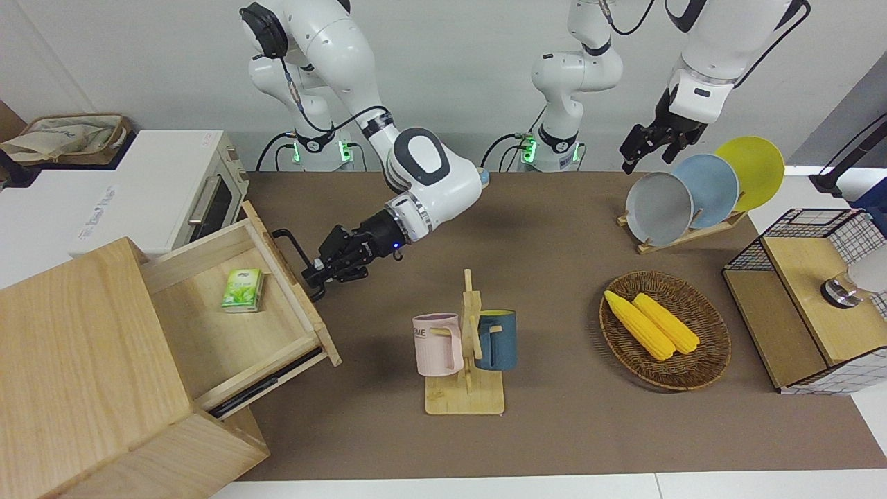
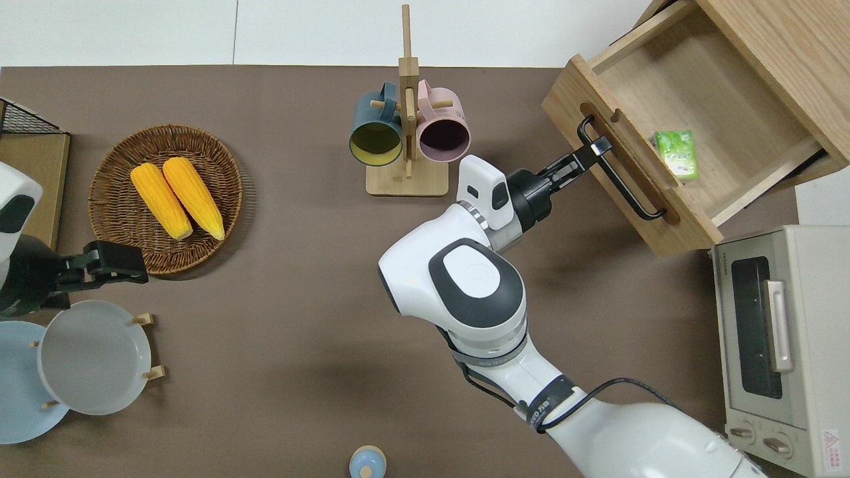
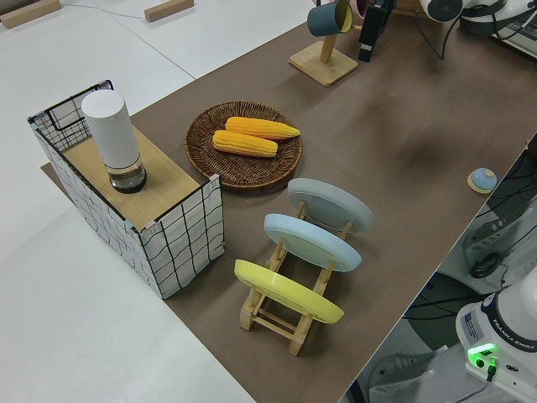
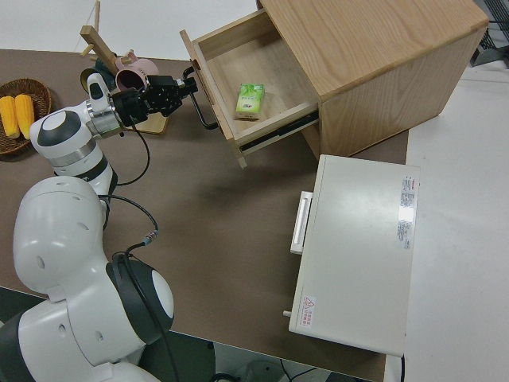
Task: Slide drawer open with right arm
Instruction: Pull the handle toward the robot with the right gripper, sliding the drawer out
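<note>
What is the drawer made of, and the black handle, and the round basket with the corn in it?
The drawer looks like pale, unpainted wood: grain lines show on its boards. Its handle, gripped by the right gripper, looks like matte black metal, a thin bent bar, though painted plastic is possible. The basket looks like woven brown wicker, with ridged strands around its rim.

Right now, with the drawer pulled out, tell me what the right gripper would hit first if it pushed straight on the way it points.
The right gripper grips the black bar handle, so it would press into the drawer front almost at once, likely pushing the drawer back in.
</note>
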### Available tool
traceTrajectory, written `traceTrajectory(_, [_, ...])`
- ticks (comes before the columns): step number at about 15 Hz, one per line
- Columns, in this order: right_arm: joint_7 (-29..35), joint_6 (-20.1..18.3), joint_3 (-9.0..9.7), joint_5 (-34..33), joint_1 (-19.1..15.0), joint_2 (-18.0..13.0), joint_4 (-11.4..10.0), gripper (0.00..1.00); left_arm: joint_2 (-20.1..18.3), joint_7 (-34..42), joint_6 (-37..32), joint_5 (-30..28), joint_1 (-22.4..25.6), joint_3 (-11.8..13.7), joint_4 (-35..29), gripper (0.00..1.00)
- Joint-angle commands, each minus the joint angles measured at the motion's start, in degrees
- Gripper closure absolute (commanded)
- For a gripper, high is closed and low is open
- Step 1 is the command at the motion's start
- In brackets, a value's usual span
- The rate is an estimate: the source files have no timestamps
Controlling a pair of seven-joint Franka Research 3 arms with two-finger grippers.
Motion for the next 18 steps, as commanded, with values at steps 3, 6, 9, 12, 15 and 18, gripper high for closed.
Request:
traceTrajectory(3, [-0.1, -3.5, 2.16, 2.2, 1.8, -1.0, 1.2, 1.0, -0.5, 0.5, -0.9, -0.1, -0.1, 0.3, 0.2, 0.01])
traceTrajectory(6, [0.0, -5.3, 3.65, 2.8, 1.9, -1.1, 1.2, 1.0, -0.5, 0.5, -1.0, -0.1, -0.1, 0.3, 0.2, 0.01])
traceTrajectory(9, [0.0, -7.0, 4.97, 3.9, 2.4, -1.1, 1.3, 1.0, -0.5, 0.5, -0.9, -0.1, -0.1, 0.3, 0.2, 0.01])
traceTrajectory(12, [0.0, -7.4, 5.15, 4.8, 3.2, -1.2, 1.7, 1.0, -0.5, 0.5, -0.9, -0.1, -0.1, 0.3, 0.2, 0.01])
traceTrajectory(15, [0.0, -8.1, 5.15, 5.0, 3.3, -1.2, 1.7, 0.97, -0.5, 0.5, -0.9, -0.1, -0.1, 0.3, 0.2, 0.01])
traceTrajectory(18, [0.2, -8.1, 5.15, 4.9, 3.3, -1.2, 1.7, 0.774, -0.5, 0.5, -1.0, -0.1, -0.1, 0.3, 0.2, 0.01])
